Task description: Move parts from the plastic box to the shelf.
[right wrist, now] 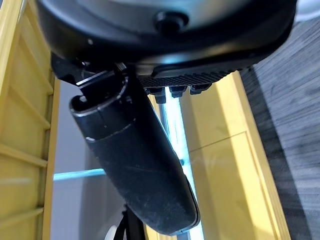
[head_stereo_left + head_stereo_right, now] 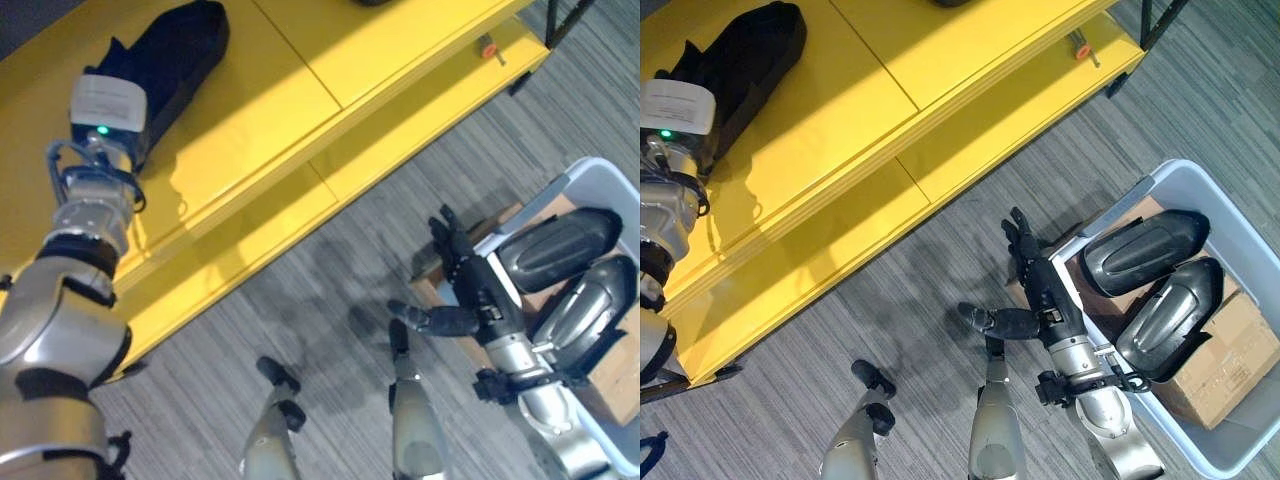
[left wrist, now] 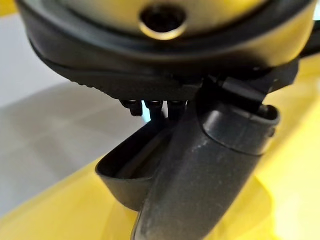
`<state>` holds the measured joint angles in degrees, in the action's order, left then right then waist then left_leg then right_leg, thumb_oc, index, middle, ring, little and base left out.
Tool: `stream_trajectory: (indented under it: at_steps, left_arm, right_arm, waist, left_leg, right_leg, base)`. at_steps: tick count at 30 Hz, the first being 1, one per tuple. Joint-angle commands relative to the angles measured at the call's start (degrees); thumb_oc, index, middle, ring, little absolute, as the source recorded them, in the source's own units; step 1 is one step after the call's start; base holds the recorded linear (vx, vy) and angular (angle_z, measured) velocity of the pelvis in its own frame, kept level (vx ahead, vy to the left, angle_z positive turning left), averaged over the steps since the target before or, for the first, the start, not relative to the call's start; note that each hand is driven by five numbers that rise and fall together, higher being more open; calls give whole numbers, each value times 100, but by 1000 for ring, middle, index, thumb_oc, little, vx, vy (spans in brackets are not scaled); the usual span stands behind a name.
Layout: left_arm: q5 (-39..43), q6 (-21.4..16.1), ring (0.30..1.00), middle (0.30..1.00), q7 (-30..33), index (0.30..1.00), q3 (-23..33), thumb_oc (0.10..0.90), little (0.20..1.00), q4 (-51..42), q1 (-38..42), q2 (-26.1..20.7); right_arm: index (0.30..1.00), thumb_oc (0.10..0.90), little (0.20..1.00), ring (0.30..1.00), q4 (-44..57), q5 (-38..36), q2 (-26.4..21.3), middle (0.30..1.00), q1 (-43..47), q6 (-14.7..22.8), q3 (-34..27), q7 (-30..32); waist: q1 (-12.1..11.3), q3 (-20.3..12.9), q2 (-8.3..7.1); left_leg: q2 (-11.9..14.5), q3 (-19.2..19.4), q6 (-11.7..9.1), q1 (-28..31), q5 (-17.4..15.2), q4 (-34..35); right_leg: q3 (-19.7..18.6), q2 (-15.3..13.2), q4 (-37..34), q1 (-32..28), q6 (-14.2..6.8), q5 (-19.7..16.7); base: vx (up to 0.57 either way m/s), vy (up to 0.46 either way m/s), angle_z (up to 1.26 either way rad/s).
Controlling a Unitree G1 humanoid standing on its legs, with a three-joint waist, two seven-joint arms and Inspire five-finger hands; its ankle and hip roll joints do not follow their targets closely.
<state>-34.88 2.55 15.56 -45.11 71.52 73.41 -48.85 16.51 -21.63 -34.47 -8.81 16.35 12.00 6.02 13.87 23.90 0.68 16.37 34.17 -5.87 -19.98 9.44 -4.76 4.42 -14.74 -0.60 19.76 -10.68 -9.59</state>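
Hands first: the right hand (image 2: 1035, 290) hangs over the grey carpet floor (image 2: 940, 290) with its fingers straight and its thumb stuck out toward nine o'clock, gripping nothing. It sits just off the near corner of the plastic box (image 2: 1240, 225), at about four o'clock in the head views. In its own wrist view the thumb (image 1: 135, 165) stands out long and bare, with nothing against it.

Inside the box lie two dark curved parts (image 2: 1145, 250), one above the other and close together, resting on a brown cardboard carton (image 2: 1230, 350). Neither part is touched by the hand.

Over at ten o'clock, the left arm reaches up onto the yellow shelf (image 2: 260, 110). The left hand (image 3: 200, 165) is at a third dark part (image 2: 165, 55), which lies on the shelf's top board. In the left wrist view the thumb lies along the part's dark rim and looks to be touching it, but the fingers show as little more than tips, so whether they are closed on the part I cannot tell.

Further out, at one o'clock on the shelf's lower board, a small orange-capped object (image 2: 488, 47) sits near the edge. A black frame leg (image 2: 565, 22) stands beyond the shelf's far corner.
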Motion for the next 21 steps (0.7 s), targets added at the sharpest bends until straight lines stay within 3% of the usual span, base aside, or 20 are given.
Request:
stream_trajectory:
  at_steps: [1,7,10,17,21]
  left_arm:
    - [815,-159,1000,1000,-610,1000,452,900,1000,309,-56,24]
    - [1822,-273,1000,1000,-995,1000,864,900,1000,201,-164,116]
    - [3185,-433,1000,1000,-1190,1000,1408,900,1000,-38,-429,303]
    - [4562,-665,1000,1000,-1362,1000,1673,900,1000,-659,-764,664]
    - [5913,-784,1000,1000,-1257,1000,2020,900,1000,-843,-1021,1140]
  right_arm:
    - [1000,900,1000,1000,736,-375,86,1000,385,407,-426,-257]
    - [1000,900,1000,1000,727,-541,237,1000,268,366,-442,-430]
    - [1000,900,1000,1000,726,-563,360,1000,235,367,-451,-439]
    - [1000,900,1000,1000,692,-468,462,1000,256,359,-365,-334]
    - [1000,900,1000,1000,668,-387,473,1000,309,319,-244,-226]
  waist:
    - [69,-120,-182]
    - [82,-160,-162]
    - [105,-185,-142]
    - [158,-228,-105]
    - [213,-244,-110]
  left_leg:
    - [590,-402,-641,239,-385,-1060]
    - [615,-386,-650,257,-402,-1094]
    - [623,-379,-656,263,-427,-1110]
    - [634,-349,-670,328,-463,-1121]
    - [659,-325,-684,400,-482,-1133]
  right_leg:
    - [-117,-172,728,68,-133,240]
    - [-146,-143,757,84,-103,248]
    - [-160,-131,761,82,-89,259]
    - [-181,-106,763,41,-72,272]
    - [-214,-89,787,21,-61,303]
  base:
    - [9,-10,-6]
    - [9,-10,-4]
    - [6,5,2]
    - [2,1,1]
    - [0,0,0]
